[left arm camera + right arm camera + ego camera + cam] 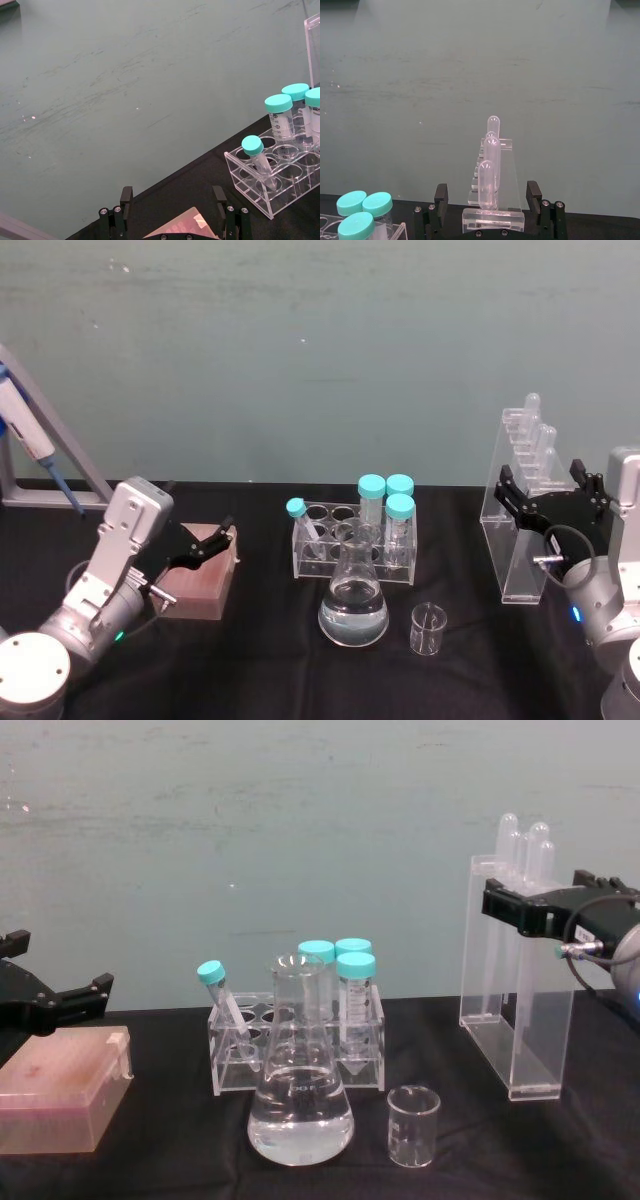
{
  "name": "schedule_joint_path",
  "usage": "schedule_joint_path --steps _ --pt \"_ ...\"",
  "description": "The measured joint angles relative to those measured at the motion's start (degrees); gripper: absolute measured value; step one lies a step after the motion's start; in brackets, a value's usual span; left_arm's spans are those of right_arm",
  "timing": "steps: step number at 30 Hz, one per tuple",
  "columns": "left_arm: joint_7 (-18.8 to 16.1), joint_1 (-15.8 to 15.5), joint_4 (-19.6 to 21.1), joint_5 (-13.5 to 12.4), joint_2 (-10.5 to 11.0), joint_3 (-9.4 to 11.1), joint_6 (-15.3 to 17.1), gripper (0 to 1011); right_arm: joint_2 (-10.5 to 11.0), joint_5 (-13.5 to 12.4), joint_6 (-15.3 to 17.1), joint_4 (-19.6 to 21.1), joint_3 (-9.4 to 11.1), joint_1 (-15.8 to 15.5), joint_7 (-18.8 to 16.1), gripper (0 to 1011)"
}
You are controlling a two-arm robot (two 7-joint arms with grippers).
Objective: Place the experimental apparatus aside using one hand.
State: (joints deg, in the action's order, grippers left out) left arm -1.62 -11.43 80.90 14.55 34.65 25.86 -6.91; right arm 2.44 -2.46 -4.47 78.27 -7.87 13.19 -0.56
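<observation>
the black bench (260, 660) carries everything. at its right end the tall narrow clear acrylic stand of long tubes (520, 570) stands upright on its base, well apart from the other glassware. the right tool (542, 480) is at the stand's upper part. the head and chest views show its black fingers spread on both sides of the stand. the right wrist view looks straight down the gap and shows the stand between the fingers, which are wide apart and not clamped; whether either pad touches the acrylic, i cannot tell.

near the middle of the bench the large clear conical flask (353, 605) stands upright. the chest view, from the side, shows clear liquid filling its lower part. just behind it is the clear acrylic rack of teal-capped tubes (355, 540). on the left the pale pink lidded box (200, 585) lies flat, with the left tool (205, 548) above it, spread open and holding nothing; the left wrist view shows a corner of the box between its fingers. the small clear glass beaker (428, 630) stands just beside the flask, on its right.
</observation>
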Motion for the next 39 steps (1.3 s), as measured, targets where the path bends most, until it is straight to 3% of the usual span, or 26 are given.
schedule_joint_path --steps 39 --pt "0.0 0.0 0.0 0.0 0.0 0.0 0.0 1000 -2.5 3.2 0.2 -2.3 2.1 1.5 -1.9 1000"
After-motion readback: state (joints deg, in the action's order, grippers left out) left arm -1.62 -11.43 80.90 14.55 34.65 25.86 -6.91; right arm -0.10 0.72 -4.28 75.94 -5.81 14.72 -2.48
